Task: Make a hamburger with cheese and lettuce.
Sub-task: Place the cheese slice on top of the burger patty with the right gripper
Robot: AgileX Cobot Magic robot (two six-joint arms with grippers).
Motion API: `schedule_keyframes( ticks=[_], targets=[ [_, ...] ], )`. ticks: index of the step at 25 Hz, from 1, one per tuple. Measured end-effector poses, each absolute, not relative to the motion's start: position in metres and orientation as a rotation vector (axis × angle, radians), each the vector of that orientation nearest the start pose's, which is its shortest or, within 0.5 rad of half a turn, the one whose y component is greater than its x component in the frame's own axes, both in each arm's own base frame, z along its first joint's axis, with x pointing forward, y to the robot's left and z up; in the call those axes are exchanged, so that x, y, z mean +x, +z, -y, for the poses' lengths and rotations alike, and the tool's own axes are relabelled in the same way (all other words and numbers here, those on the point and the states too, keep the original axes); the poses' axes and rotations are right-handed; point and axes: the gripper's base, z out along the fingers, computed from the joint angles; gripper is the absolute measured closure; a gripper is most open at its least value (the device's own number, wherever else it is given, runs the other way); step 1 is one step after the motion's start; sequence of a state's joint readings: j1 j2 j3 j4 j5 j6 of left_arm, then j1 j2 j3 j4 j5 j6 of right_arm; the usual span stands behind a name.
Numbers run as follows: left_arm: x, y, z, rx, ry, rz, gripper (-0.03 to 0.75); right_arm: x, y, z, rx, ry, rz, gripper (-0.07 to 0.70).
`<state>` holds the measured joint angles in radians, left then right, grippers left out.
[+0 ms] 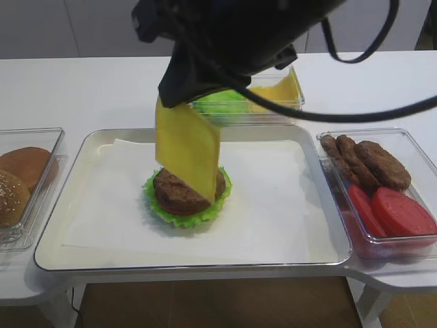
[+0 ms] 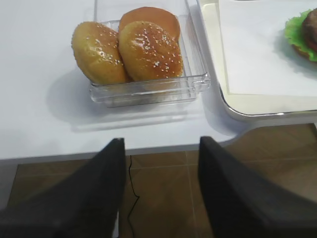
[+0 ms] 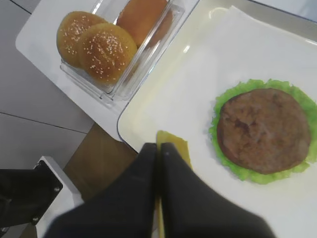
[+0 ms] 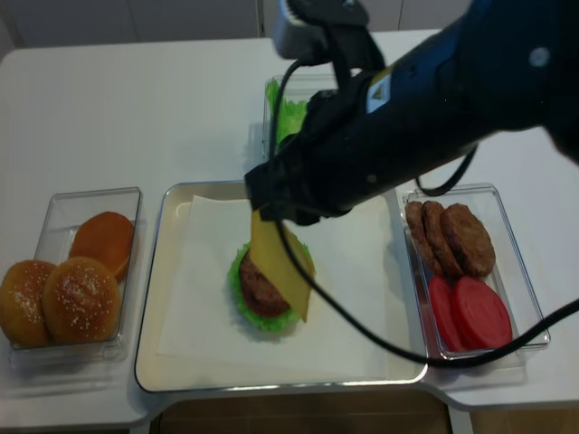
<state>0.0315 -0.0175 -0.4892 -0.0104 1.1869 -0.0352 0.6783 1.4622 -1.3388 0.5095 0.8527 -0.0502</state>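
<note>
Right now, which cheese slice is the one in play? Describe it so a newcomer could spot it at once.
Start at the big metal tray lined with white paper, and find the patty-on-lettuce hamburger in its middle. Hanging just above that stack, pinched at its top edge by the right claw, is the cheese: a single yellow square dangling vertically, unlike the yellow slices lying in the clear box behind the tray.

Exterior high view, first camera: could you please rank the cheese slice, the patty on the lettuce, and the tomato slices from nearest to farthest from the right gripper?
1. The cheese, pinched in the right gripper and hanging below it.
2. The patty on the lettuce, mid-tray, under the slice's lower edge.
3. The tomato slices, in the bin right of the tray.
</note>
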Motion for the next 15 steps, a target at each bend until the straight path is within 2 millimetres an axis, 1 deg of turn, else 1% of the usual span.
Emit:
schedule_keyframes(
  ticks=[3, 10, 15],
  targets=[
    [-0.012, 0.264, 0.001, -0.071, -0.015, -2.163, 0.358, 0.231, 0.348, -0.236, -0.664, 0.880, -2.436, 0.627],
    [-0.012, 0.264, 0.001, -0.071, -0.015, -2.163, 0.358, 0.251, 0.321, -0.250, -0.664, 0.837, -2.444, 0.627],
    [-0.012, 0.264, 0.001, -0.071, -0.015, -2.163, 0.358, 0.261, 0.303, -0.257, -0.688, 0.809, -2.461, 0.627]
  ],
)
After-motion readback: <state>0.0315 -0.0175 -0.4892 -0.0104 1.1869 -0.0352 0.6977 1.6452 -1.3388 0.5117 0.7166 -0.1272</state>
